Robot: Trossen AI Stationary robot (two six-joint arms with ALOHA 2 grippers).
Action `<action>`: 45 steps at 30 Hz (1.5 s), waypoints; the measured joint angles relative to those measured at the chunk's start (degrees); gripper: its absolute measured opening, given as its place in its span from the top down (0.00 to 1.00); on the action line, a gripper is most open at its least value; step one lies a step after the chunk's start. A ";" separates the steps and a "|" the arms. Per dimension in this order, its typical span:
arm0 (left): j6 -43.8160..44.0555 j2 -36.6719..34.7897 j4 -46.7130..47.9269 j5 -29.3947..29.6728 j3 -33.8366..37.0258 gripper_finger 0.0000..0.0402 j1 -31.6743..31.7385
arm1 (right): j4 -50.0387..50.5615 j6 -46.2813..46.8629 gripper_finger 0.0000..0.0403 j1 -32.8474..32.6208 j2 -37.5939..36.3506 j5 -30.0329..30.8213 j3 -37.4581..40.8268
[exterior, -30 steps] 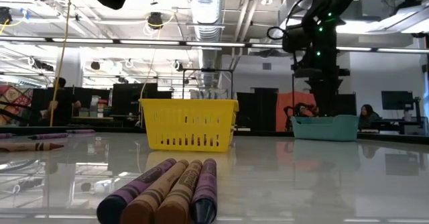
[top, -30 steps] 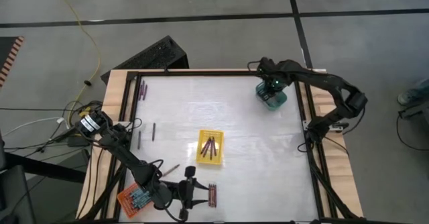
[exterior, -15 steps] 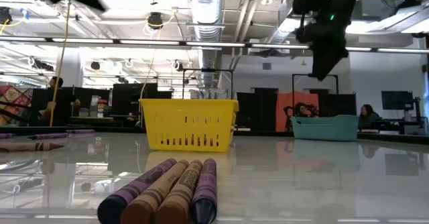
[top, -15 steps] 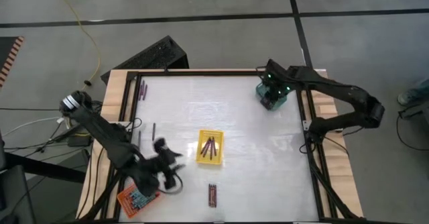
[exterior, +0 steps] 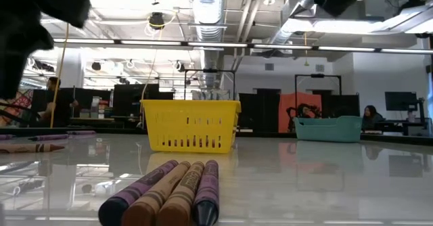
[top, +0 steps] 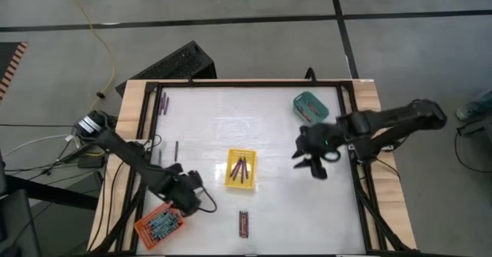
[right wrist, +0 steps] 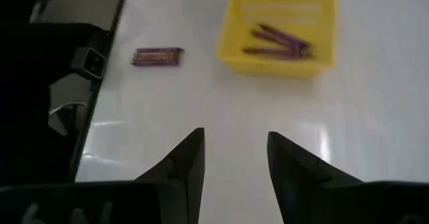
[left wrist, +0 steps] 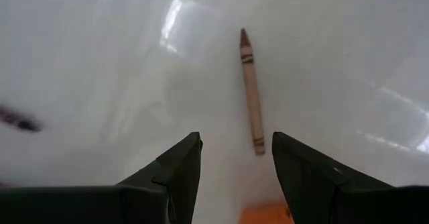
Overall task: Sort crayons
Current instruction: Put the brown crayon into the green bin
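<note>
Crayons lie about the white table: a bundle of several point(top: 244, 223) near the front edge, large in the low view's foreground point(exterior: 169, 192), a few point(top: 164, 101) along the left side, and several in the yellow tray point(top: 241, 169). A tan crayon point(left wrist: 251, 90) lies flat just beyond my left gripper point(left wrist: 234, 157), which points down, open, beside the orange tray point(top: 157, 225). My right gripper point(right wrist: 234, 157) hangs open above the table's right half point(top: 311, 161), facing the yellow tray point(right wrist: 278, 33) and the bundle point(right wrist: 156, 56).
The teal tray point(top: 310, 105) stands at the far right corner. The orange tray holds several crayons. A black frame point(top: 146, 134) runs round the table. Bare table top lies between the yellow tray and the right gripper. People sit in the room beyond the table point(exterior: 371, 114).
My left gripper has swung from beside the crayon bundle at the front edge toward the table's left and a little farther back, tipping to point down. My right gripper has left the teal tray, risen and moved toward the near edge. The bundle has stayed put.
</note>
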State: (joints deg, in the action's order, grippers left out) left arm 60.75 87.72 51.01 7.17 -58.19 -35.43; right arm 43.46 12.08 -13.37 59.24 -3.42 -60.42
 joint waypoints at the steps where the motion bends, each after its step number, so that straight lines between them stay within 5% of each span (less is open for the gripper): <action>1: -0.45 0.89 -1.06 -0.37 0.00 0.57 0.58 | -0.94 0.17 0.62 -2.33 0.36 2.31 0.00; 7: -0.13 4.47 -3.03 -1.80 0.00 0.57 2.66 | -1.68 3.36 0.63 -12.04 3.12 12.45 0.02; 16: 0.55 6.72 -8.35 -2.15 1.21 0.57 3.34 | -2.40 6.52 0.63 -20.15 7.35 18.65 0.02; 36: -1.47 11.73 -10.28 -5.97 2.91 0.57 3.96 | -7.18 9.70 0.63 -25.94 14.21 21.41 0.02; 40: -2.03 12.23 -10.88 -6.46 2.86 0.65 4.01 | -7.30 10.60 0.63 -26.53 14.21 21.85 0.02; 45: -4.25 12.02 -11.90 -6.40 2.63 0.89 3.94 | -7.34 11.51 0.63 -27.16 14.21 22.25 0.02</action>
State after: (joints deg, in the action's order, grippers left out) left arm 56.49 99.74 39.10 0.77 -55.57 -31.48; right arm 36.12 23.59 -40.53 73.45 18.83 -60.40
